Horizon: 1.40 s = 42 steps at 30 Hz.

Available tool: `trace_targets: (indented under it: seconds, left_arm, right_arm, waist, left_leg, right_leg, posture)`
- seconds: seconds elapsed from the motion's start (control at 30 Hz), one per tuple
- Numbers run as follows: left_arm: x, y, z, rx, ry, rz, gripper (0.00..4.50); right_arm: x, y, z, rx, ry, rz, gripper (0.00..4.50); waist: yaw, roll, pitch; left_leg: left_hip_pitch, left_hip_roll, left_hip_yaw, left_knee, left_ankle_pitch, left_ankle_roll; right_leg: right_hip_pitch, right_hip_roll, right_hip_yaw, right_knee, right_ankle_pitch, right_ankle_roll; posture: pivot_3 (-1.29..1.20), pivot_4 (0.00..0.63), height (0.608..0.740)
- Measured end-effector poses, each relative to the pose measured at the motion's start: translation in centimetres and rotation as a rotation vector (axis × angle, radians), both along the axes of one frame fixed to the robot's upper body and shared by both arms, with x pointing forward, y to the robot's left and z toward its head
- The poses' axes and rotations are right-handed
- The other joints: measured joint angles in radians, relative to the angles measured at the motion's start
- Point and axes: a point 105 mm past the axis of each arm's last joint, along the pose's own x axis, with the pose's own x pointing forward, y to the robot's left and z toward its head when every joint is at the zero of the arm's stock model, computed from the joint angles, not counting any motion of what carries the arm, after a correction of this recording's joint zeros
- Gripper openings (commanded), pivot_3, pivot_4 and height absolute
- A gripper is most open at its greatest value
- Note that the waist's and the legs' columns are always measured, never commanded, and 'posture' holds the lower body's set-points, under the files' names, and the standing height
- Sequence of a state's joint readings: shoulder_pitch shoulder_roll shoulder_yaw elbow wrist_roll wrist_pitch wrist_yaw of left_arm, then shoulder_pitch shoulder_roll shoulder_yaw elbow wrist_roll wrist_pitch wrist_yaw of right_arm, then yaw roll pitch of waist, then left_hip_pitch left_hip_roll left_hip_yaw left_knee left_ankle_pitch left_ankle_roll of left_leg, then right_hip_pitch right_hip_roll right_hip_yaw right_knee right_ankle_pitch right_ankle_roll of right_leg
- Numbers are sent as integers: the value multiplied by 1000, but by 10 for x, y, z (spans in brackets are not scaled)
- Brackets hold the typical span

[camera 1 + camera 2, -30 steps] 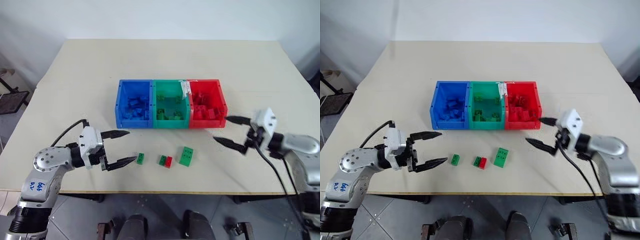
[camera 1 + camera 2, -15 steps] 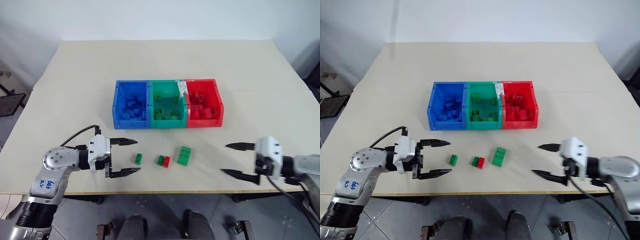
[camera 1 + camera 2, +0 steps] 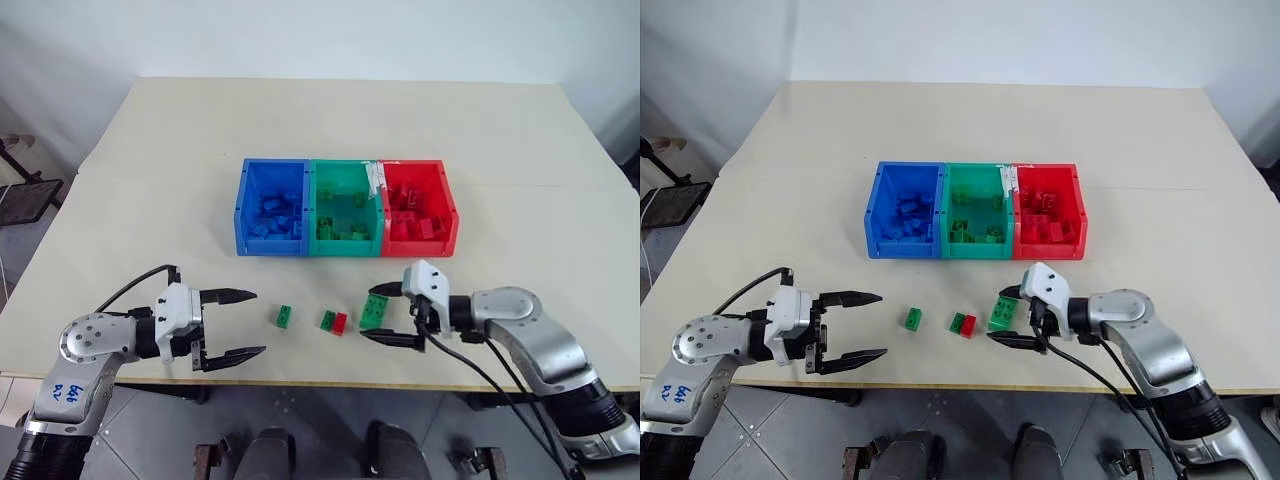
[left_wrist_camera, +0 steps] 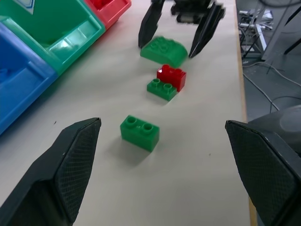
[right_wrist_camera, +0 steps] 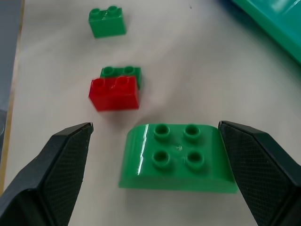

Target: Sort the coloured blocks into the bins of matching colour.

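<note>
Blue handwriting on left arm [image 3: 68, 388], not legible.

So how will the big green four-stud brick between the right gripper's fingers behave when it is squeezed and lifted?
The big green brick looks like rigid moulded plastic, so it probably will not flex. Its glossy, rounded ends may slip against the open right gripper. Flat and low, it is unlikely to roll or tip, and it probably weighs little.

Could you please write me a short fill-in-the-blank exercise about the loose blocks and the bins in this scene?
1. The right gripper is open around a flat ___ block.
2. The middle bin is ___.
3. The small red block touches a small ___ block.

Missing words: green; green; green
</note>
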<state>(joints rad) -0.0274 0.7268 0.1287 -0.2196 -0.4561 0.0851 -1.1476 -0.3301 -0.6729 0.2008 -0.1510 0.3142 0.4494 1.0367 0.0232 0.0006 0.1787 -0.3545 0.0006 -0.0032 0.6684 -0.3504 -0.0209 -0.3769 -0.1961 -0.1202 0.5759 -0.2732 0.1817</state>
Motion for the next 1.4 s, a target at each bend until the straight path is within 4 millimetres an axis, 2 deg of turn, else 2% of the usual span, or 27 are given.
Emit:
trace_targets:
  seconds: [0.1,0.2,0.33,0.43,0.53,0.6,0.63,0.73,0.93,0.97,1.1,1.33,1.4]
  left_arm:
    - [0,-1,1,-3,-2,-4,4500]
    - [0,-1,2,-6,-6,-3,4500]
    - [2,-1,2,-21,-14,17,4500]
    - [6,-1,5,-64,-25,55,4500]
    - [9,-1,7,-75,-35,80,4500]
    - [9,1,7,-78,-37,100,4500]
    - [8,2,6,-79,-34,110,4500]
    - [4,3,3,-77,-26,126,4500]
    - [0,4,1,-74,-23,132,4500]
    - [-1,4,1,-73,-20,125,4500]
    - [-4,-4,-2,-68,2,79,4500]
    - [-7,-16,1,-52,-1,-4,4500]
    - [-6,-17,2,-50,-4,-6,4500]
  right_arm:
    - [2,-1,-2,-1,-4,-1,3530]
    - [3,2,5,16,-36,11,2870]
    - [0,5,11,32,-59,34,1556]
    - [3,17,24,106,-53,45,1556]
    - [20,26,59,153,-130,25,1556]
    - [24,28,71,153,-170,31,1556]
    - [24,27,70,150,-162,34,1556]
    - [23,21,54,127,-90,23,2139]
    - [9,6,31,70,5,7,4291]
    - [7,5,26,61,20,3,4464]
    - [5,4,12,24,55,-27,4464]
    - [2,8,1,-22,40,2,4464]
    - [1,8,0,-34,17,14,4084]
  waist:
    - [-3,0,0]
    - [-5,0,0]
    - [-5,0,0]
    - [-9,0,0]
    - [-21,0,0]
    - [-22,0,0]
    - [-21,0,0]
    - [-22,-1,0]
    - [-24,-1,0]
    - [-24,-1,0]
    - [-24,-1,0]
    - [-24,-1,0]
    - [-24,-1,0]
  left_leg:
    - [0,0,0,0,0,0]
    - [1,0,0,-1,0,0]
    - [1,0,0,-1,0,0]
    - [1,0,0,0,0,0]
    - [1,1,0,0,0,0]
    - [1,1,-2,-1,0,-1]
    - [1,1,-2,-1,-1,-1]
    - [0,0,-2,-1,-2,0]
    - [0,1,-1,0,-2,0]
    - [0,1,-1,0,-2,0]
    - [0,1,0,0,-2,0]
    - [0,1,0,0,-2,0]
    - [0,1,-1,0,-2,0]
  right_leg:
    - [0,0,0,0,0,0]
    - [0,0,0,1,0,0]
    - [0,0,0,1,0,0]
    - [0,0,0,1,0,0]
    - [0,0,0,2,0,0]
    - [0,0,-1,2,0,0]
    - [0,0,-2,2,0,0]
    - [0,0,-2,2,0,0]
    - [0,0,-2,2,0,0]
    - [0,0,-2,2,0,0]
    - [0,0,-2,2,0,0]
    - [0,0,-2,2,0,0]
    - [0,0,-2,2,0,0]
  posture:
    - [0,150,740]
    - [0,150,740]
    - [0,150,740]
    - [0,150,740]
    - [0,150,740]
    - [0,150,740]
    - [0,150,740]
    - [0,150,740]
    - [0,150,740]
    - [0,150,740]
    - [0,150,740]
    - [0,150,740]
    - [0,150,740]
